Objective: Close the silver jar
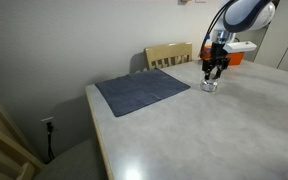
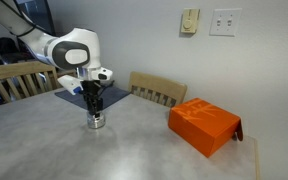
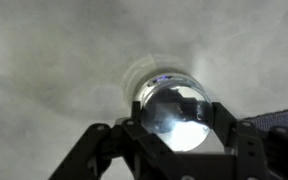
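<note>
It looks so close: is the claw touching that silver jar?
Yes. Wrist view: the gripper straddles the silver jar, and its fingers have closed on it.

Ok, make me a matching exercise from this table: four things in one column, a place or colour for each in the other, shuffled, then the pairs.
Things:
1. silver jar
2. box
3. mat
4. chair

Descriptions:
A. wooden, standing at the table
B. orange
C. dark blue-grey, lying flat on the table
D. shiny, right under the gripper

Pairs: 1-D, 2-B, 3-C, 4-A.
</note>
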Robot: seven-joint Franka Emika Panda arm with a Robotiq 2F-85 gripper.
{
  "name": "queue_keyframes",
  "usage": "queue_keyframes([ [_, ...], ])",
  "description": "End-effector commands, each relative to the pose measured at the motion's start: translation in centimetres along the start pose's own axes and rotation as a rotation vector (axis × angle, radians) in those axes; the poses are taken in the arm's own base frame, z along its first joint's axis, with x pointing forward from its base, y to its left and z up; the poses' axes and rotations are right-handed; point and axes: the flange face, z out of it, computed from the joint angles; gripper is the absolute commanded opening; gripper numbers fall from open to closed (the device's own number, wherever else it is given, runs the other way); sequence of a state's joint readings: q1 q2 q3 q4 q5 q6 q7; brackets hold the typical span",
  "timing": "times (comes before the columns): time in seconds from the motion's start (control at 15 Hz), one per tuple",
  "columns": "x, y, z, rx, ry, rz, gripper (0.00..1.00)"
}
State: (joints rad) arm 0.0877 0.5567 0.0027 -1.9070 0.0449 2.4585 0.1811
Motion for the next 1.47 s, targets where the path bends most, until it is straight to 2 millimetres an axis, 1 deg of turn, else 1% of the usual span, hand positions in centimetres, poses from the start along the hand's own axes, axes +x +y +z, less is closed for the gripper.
queue_keyframes([
  [0.0,1.18,0.52,0.73,0.022,0.005,-0.026,0.44],
  [0.27,1.16,0.06,0.92,0.008,0.003,-0.033,0.44],
  [0.47,0.93,-0.2,0.45,-0.013,-0.008,-0.01,0.44],
  [0.67,1.02,-0.1,0.66,-0.018,-0.032,0.021,0.44],
  [0.73,1.1,0.0,0.9,-0.025,-0.042,0.031,0.92],
  [0.8,1.16,0.07,1.01,-0.031,-0.049,0.042,0.93],
  [0.93,1.13,0.21,1.09,-0.043,-0.047,0.065,1.0],
  [1.4,0.44,-0.04,0.13,-0.06,-0.019,0.122,1.0],
])
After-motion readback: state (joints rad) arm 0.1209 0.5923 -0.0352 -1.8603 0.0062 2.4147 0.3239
